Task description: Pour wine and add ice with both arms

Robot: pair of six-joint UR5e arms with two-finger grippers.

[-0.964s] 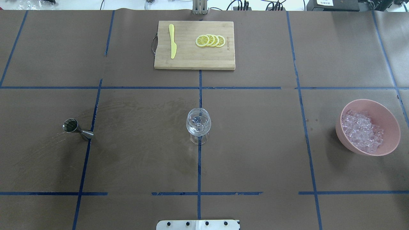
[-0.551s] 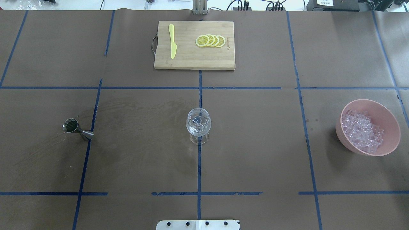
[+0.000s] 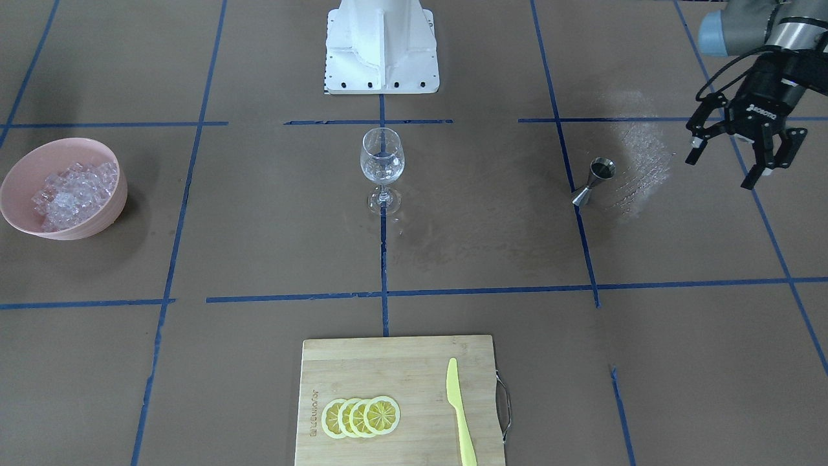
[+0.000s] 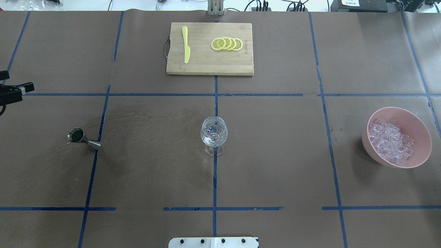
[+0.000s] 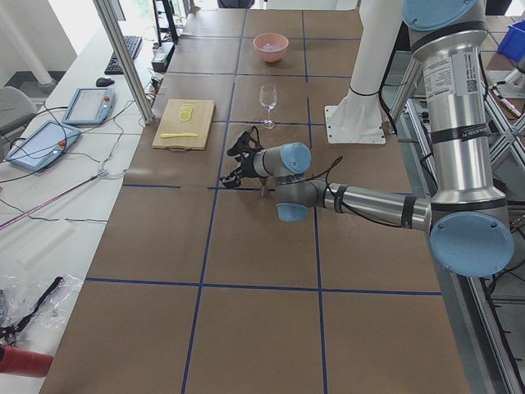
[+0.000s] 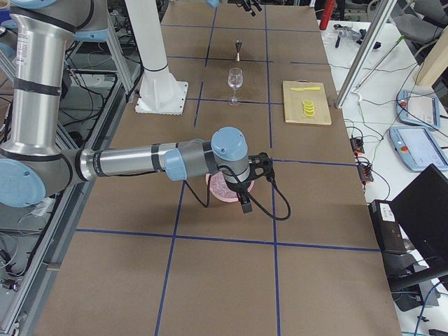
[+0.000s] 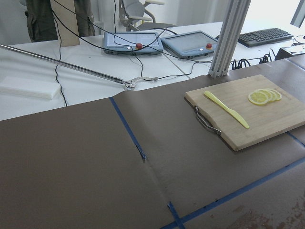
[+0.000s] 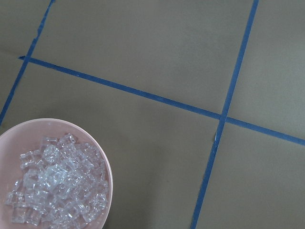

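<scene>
I count one glass (image 3: 381,158), one jigger (image 3: 592,181) to its side, four lemon slices (image 3: 360,416); left gripper (image 3: 720,172) wide, right gripper (image 6: 248,199) wide too.

Newly in at the overhead view's left edge: left gripper (image 4: 19,80), jaws apart, over the table. Nowhere in that view a second ago.

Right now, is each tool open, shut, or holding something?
Left tool: open, holding nothing.
Right tool: open, holding nothing.
</scene>
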